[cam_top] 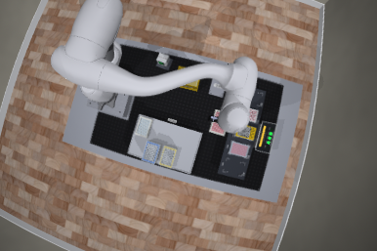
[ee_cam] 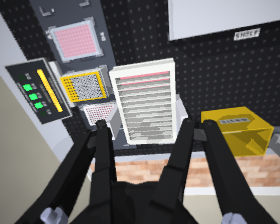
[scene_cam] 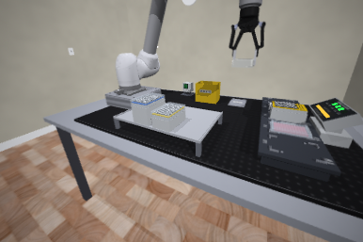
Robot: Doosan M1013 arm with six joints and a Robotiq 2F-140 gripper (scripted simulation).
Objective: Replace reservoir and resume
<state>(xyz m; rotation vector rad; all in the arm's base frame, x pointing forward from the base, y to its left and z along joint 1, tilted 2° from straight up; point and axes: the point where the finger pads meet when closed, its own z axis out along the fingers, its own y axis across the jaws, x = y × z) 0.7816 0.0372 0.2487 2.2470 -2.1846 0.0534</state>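
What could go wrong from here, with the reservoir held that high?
1. The end effector holds the reservoir high above the deck; it still holds liquid, so a tilt or slip could spill it.
2. The pink open plate and the yellow tip rack lie close beside its path; it must not pass over the plate.

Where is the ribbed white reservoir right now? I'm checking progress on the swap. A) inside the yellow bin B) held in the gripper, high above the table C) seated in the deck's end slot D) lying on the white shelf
B: the gripper is shut on the reservoir, which hangs well above the black table, beside the deck.
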